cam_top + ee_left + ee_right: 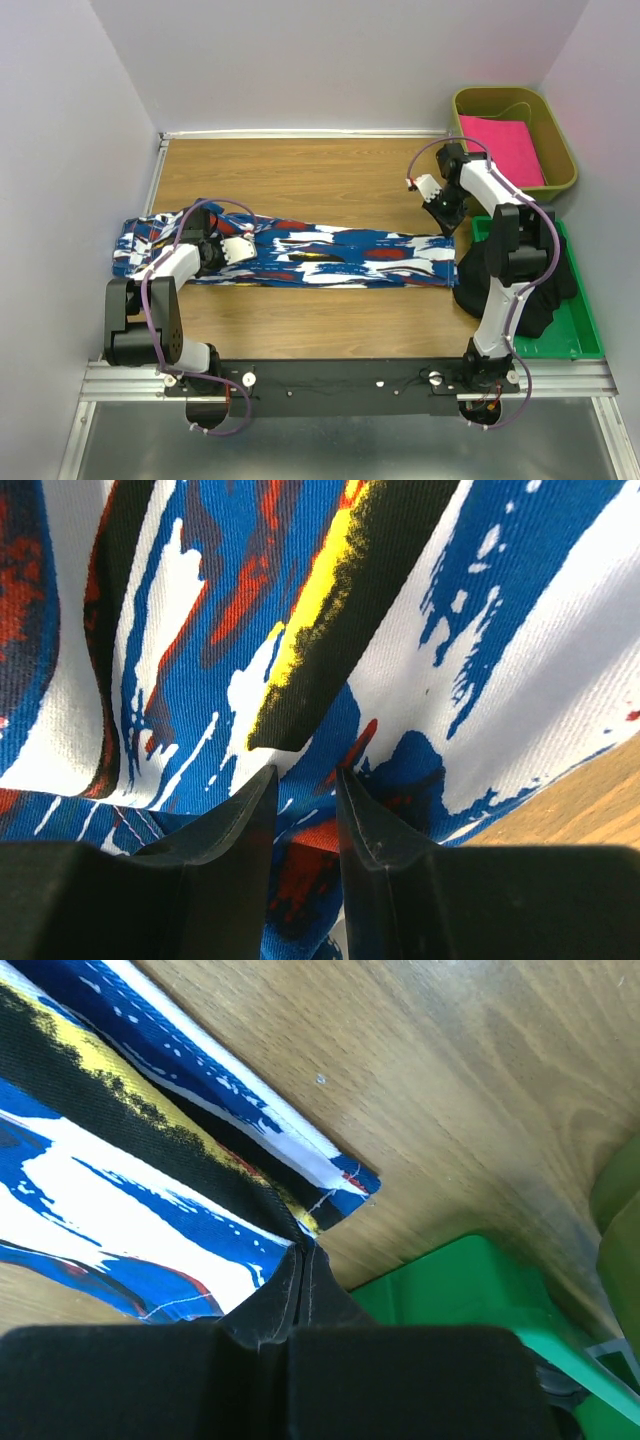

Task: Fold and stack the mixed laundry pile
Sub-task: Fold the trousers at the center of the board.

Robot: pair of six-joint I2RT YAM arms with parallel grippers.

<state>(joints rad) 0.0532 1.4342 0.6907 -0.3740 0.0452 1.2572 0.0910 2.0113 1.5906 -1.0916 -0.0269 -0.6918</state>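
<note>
The long blue cloth with white, red and black blotches lies stretched left to right across the wooden table. My left gripper rests on its left part. In the left wrist view its jaws stand narrowly apart with a fold of the cloth between them. My right gripper is at the cloth's right end. In the right wrist view it is shut on the edge of the cloth near its corner. The plain black garment lies heaped on the green tray.
An olive bin at the back right holds a bright pink folded cloth. The green tray sits right beside the cloth's right end. Grey walls close in the left, back and right sides.
</note>
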